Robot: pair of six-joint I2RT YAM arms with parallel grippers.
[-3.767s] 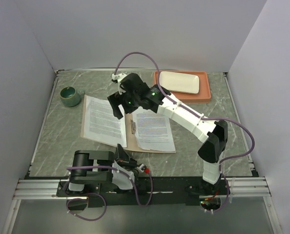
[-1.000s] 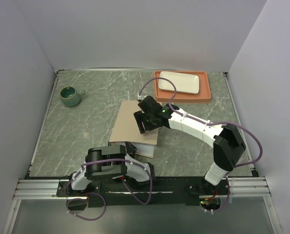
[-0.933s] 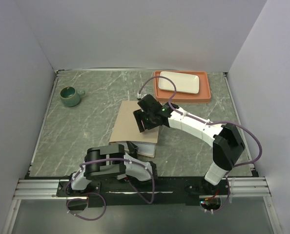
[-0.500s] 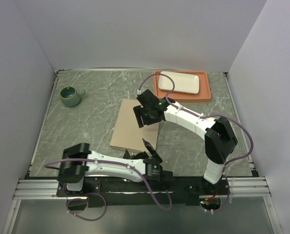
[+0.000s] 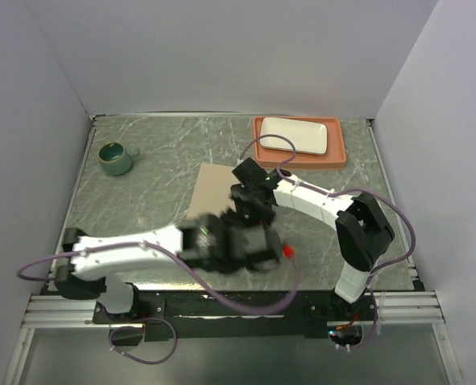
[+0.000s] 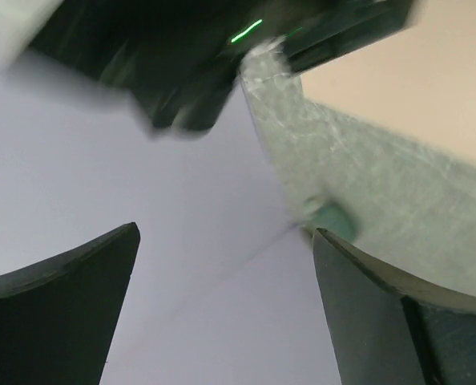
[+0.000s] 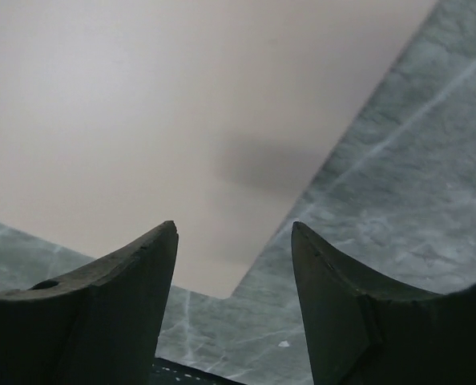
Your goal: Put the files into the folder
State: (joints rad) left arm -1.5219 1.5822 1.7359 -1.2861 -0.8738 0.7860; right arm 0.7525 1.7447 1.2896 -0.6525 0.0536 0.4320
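Note:
The tan folder (image 5: 210,188) lies closed and flat in the middle of the table. The files are hidden. In the right wrist view my right gripper (image 7: 234,224) stands open just above the folder (image 7: 182,104), at one of its corners, with nothing between the fingers. My left gripper (image 6: 225,229) is wide open and empty, facing the wall, with the folder (image 6: 430,88) at the upper right. In the top view the left arm (image 5: 222,241) is a blur stretched over the folder's near end, right by the right arm's wrist (image 5: 251,186).
A green cup (image 5: 114,158) stands at the back left and shows in the left wrist view (image 6: 332,218). A salmon tray (image 5: 339,157) holding a white plate (image 5: 294,135) sits at the back right. Walls close in three sides.
The folder, open with files showing earlier, is shut. My left arm has swung up from the near edge over the folder's near end. The right gripper slid toward the folder's edge and narrowed.

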